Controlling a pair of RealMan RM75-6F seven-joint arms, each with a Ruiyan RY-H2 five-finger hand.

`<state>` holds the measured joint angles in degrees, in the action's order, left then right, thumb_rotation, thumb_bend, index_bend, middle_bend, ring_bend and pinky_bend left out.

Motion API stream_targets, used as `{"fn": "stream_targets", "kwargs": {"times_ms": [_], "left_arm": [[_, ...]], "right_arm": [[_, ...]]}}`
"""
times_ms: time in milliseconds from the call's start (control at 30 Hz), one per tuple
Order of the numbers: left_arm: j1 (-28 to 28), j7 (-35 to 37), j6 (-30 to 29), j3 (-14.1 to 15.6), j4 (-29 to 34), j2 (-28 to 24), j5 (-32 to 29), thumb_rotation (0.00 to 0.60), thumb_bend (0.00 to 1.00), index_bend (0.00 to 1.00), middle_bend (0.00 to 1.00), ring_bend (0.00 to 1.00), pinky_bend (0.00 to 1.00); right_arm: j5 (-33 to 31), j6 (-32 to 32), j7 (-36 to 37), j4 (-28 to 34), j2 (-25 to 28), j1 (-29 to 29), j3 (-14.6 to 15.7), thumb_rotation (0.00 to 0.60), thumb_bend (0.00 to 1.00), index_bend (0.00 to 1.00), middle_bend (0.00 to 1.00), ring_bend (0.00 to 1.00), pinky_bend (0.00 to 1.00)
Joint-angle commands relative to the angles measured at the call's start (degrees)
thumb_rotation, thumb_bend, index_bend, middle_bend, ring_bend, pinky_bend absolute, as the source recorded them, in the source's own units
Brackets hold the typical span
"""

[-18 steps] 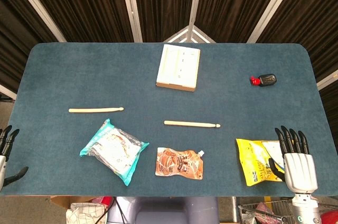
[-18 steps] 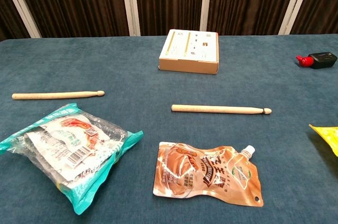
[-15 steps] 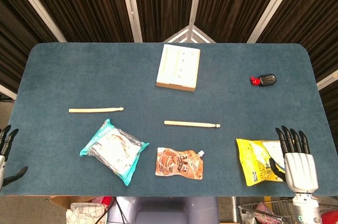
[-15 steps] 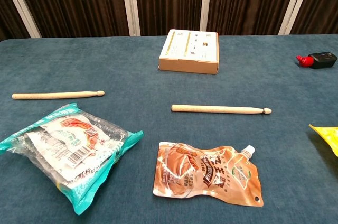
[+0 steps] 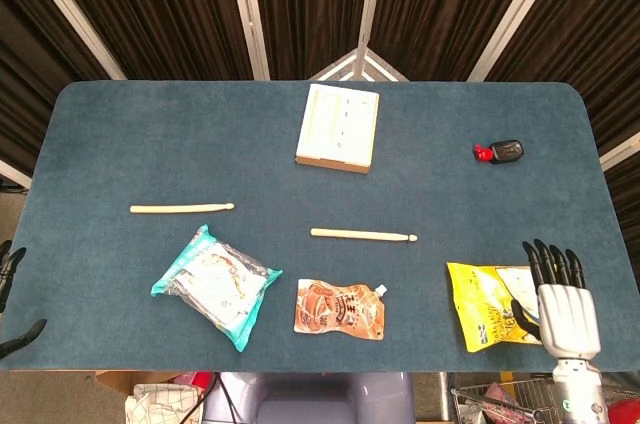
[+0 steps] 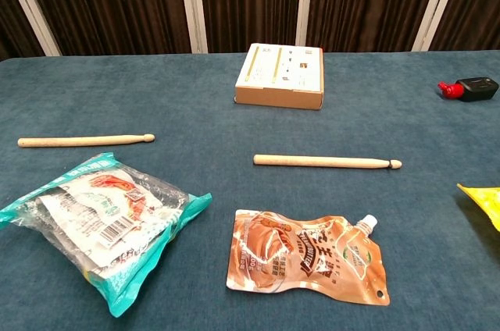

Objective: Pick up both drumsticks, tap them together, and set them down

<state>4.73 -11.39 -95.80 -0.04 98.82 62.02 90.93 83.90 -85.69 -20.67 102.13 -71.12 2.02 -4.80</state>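
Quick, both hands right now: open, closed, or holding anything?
Left hand: mostly out of frame at the table's edge; open, holding nothing.
Right hand: open, fingers apart, holding nothing.

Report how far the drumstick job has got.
Done: nothing that shows. Both sticks lie flat on the table, apart from each other: the left drumstick above the teal packet, the right drumstick near the middle.
In hand: nothing. The left hand sits at the table's left edge and the right hand beside the yellow packet, both empty.
Left: pick up both, tap them, set them down.
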Motion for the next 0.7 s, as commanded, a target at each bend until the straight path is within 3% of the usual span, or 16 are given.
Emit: {"fn": "stream_targets", "kwargs": {"times_ms": [33, 300, 600, 700], "left_arm": [[-0.1, 0.6, 0.6, -0.2, -0.1, -0.2, -0.8, 0.600, 0.24, 0.03, 0.00, 0.00, 0.00], [-0.4, 0.4, 1.1, -0.8, 0.3, -0.3, -2.1, 0.600, 0.24, 0.03, 0.00, 0.00, 0.00], [-0.8, -0.5, 1.4, -1.6, -0.2, 0.6, -3.1, 0.600, 0.24, 0.02, 0.00, 0.00, 0.00], [-1.1, -0.6, 2.1, -2.2, -0.4, 0.7, -4.6, 0.600, 0.24, 0.02, 0.00, 0.00, 0.00]], "right_arm": [[0.1, 1.3, 2.1, -1.2, -0.9, 1.6, -1.2, 0.600, 0.35, 0.15, 0.10, 0.07, 0.00], [-3.0, 8.2, -0.3, -1.1, -4.5, 7.3, -3.7, 0.600, 0.35, 0.27, 0.26, 0.07, 0.00], [-20.0, 20.2, -15.2, -0.6, -11.6, 18.7, -10.0, 0.600, 0.35, 0.31, 0.30, 0.09, 0.00], [-28.1, 21.5, -23.5, -3.2, -16.8, 24.7, -12.8, 0.600, 0.35, 0.31, 0.30, 0.09, 0.00]]}}
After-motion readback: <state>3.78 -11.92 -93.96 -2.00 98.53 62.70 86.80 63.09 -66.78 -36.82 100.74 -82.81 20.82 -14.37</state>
